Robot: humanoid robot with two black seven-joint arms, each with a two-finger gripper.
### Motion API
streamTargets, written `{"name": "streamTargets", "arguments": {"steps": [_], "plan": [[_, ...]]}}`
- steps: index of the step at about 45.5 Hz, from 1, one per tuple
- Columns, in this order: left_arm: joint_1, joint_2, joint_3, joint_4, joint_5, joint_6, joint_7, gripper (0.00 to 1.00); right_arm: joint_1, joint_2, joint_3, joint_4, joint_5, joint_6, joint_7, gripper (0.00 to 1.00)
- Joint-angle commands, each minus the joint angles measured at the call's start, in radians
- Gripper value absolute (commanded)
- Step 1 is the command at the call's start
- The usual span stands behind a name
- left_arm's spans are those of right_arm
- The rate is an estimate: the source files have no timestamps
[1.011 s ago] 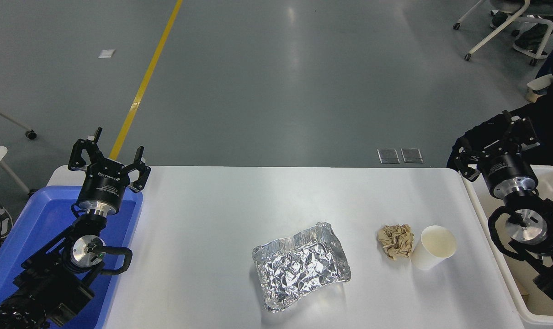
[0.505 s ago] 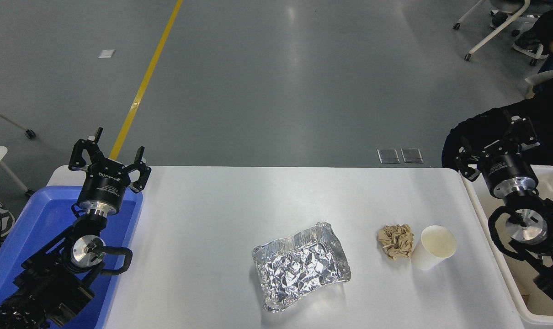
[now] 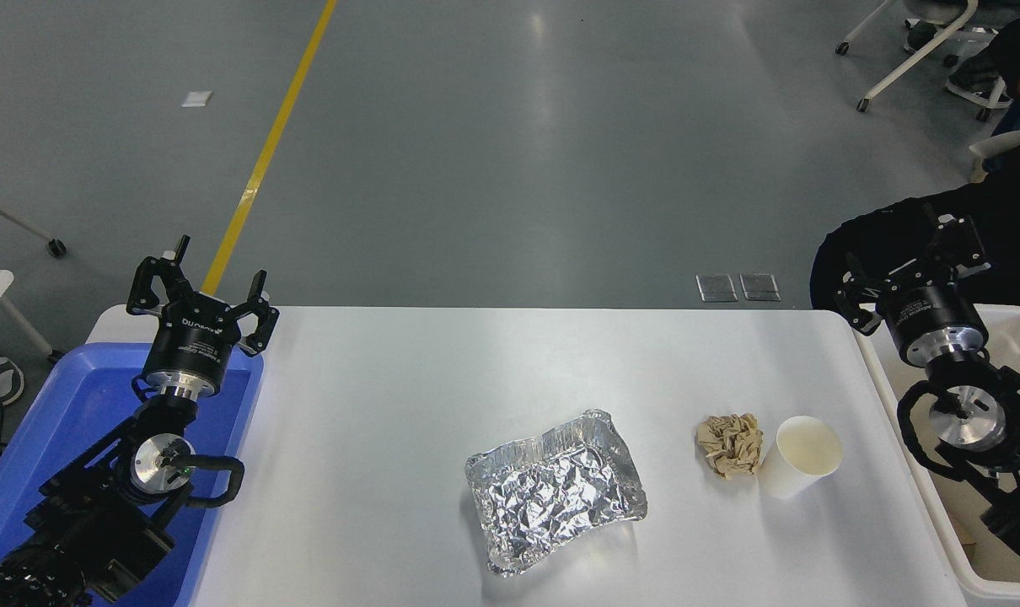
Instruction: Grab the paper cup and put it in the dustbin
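The white paper cup (image 3: 798, 456) stands upright on the table's right side, touching a crumpled tan paper ball (image 3: 729, 445) on its left. The off-white dustbin (image 3: 952, 556) sits off the table's right edge. My right gripper (image 3: 908, 261) hangs open over the dustbin's far end, well behind and to the right of the cup, holding nothing. My left gripper (image 3: 200, 278) is parked open over the blue bin at the lower left.
A crinkled silver foil tray (image 3: 555, 490) lies at the table's centre front. A blue plastic bin (image 3: 59, 421) stands off the left edge. A person in dark clothing (image 3: 1003, 219) is just behind my right gripper. Chair legs show at the top right.
My right gripper has barely moved. The person in dark clothing behind it has moved further into view. The cup and the left arm have stayed put.
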Motion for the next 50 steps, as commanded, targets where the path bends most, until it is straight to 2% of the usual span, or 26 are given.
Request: {"name": "streamTargets", "arguments": {"steps": [1, 35, 50], "plan": [[0.000, 0.000, 0.000, -0.001, 0.000, -0.001, 0.000, 0.98, -0.002, 0.005, -0.006, 0.000, 0.000, 0.000, 0.000, 1.00], [0.000, 0.000, 0.000, -0.001, 0.000, -0.001, 0.000, 0.98, 0.058, -0.005, -0.065, -0.003, 0.000, 0.000, -0.002, 1.00], [0.000, 0.000, -0.002, 0.000, 0.000, -0.001, 0.000, 0.98, 0.389, -0.242, -0.504, -0.072, 0.000, 0.003, -0.008, 1.00]]}}
